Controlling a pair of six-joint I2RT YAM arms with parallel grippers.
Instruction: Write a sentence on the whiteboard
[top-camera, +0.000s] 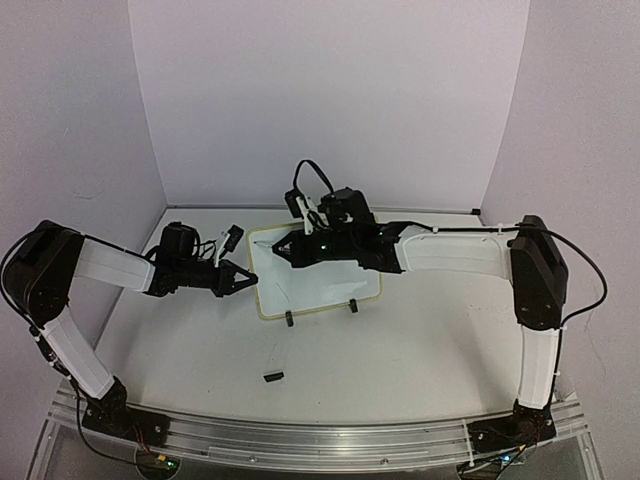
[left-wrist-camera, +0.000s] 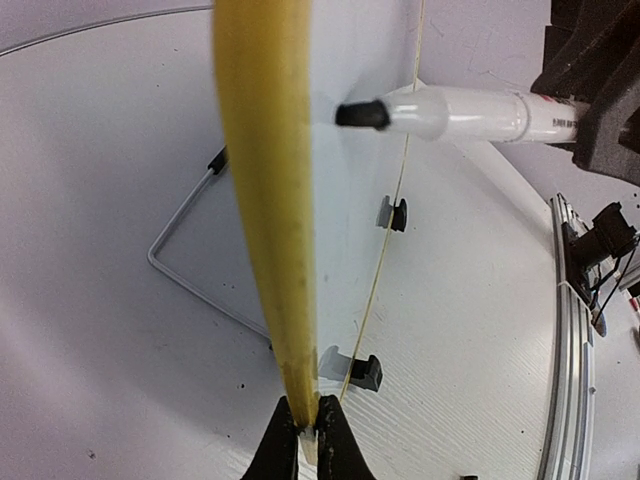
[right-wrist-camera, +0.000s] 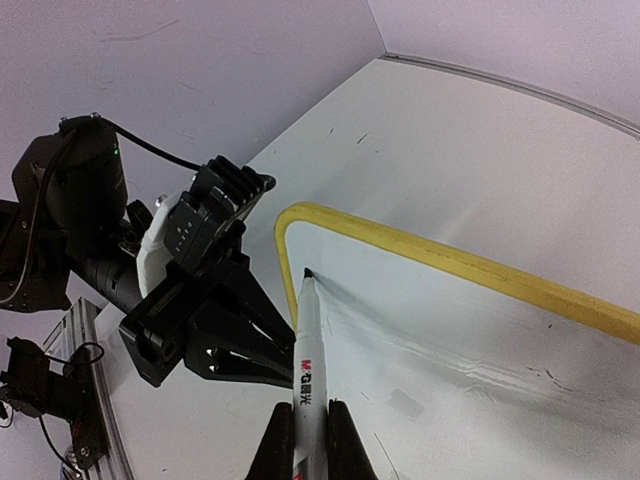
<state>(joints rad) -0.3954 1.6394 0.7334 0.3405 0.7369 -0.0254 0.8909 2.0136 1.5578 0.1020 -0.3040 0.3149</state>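
The whiteboard (top-camera: 320, 285), white with a pale yellow rim and two black clip feet, stands tilted at the table's middle. My left gripper (top-camera: 250, 277) is shut on its left rim (left-wrist-camera: 262, 180). My right gripper (top-camera: 285, 246) is shut on a white marker (right-wrist-camera: 308, 345) with a black tip. The tip rests at the board's upper left corner (right-wrist-camera: 305, 274), also seen edge-on in the left wrist view (left-wrist-camera: 362, 114). No sentence shows on the board (right-wrist-camera: 470, 340); its surface carries only faint smudges.
A small black cap (top-camera: 272, 377) lies on the table in front of the board. The clip feet (left-wrist-camera: 365, 370) stand on the table. A wire stand (left-wrist-camera: 175, 270) props the board from behind. Purple walls enclose the back and sides.
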